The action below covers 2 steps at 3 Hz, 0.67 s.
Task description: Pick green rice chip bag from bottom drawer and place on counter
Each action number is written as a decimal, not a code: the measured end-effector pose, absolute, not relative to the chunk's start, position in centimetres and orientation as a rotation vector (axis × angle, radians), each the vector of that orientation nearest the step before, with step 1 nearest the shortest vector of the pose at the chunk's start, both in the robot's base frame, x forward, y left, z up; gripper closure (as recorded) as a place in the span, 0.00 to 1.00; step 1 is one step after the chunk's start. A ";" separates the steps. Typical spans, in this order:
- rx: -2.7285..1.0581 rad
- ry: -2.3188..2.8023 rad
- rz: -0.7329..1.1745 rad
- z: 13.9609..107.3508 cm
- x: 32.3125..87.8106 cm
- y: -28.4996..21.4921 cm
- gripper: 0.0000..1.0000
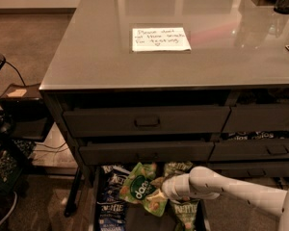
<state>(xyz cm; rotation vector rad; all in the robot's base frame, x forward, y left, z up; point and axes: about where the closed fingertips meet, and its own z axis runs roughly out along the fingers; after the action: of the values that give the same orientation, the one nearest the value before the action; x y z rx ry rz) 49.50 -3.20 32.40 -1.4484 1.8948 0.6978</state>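
The green rice chip bag [140,188], bright green with white "dang" lettering, is held tilted in my gripper over the other bags in the open bottom drawer [135,220]. My gripper [160,194] is at the end of the white arm that reaches in from the lower right. It is above the drawer at the bag's right edge and holds it. The glossy grey counter [96,57] fills the upper part of the view, with a white handwritten note [160,39] on it.
Dark blue Kettle bags [111,201] lie left of the green bag and olive Kettle bags [185,211] lie under my arm. Two closed drawers with recessed handles [147,121] stand above. A black box and cables [19,109] are on the floor at left.
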 end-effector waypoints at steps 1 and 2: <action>-1.452 1.887 0.706 32.7 49.2 -2.6 1.00; -1.466 1.874 0.732 34.3 48.6 -0.3 1.00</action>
<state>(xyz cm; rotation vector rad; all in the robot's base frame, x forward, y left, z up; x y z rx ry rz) 48.55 -0.29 34.25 -1.4657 1.8740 0.7319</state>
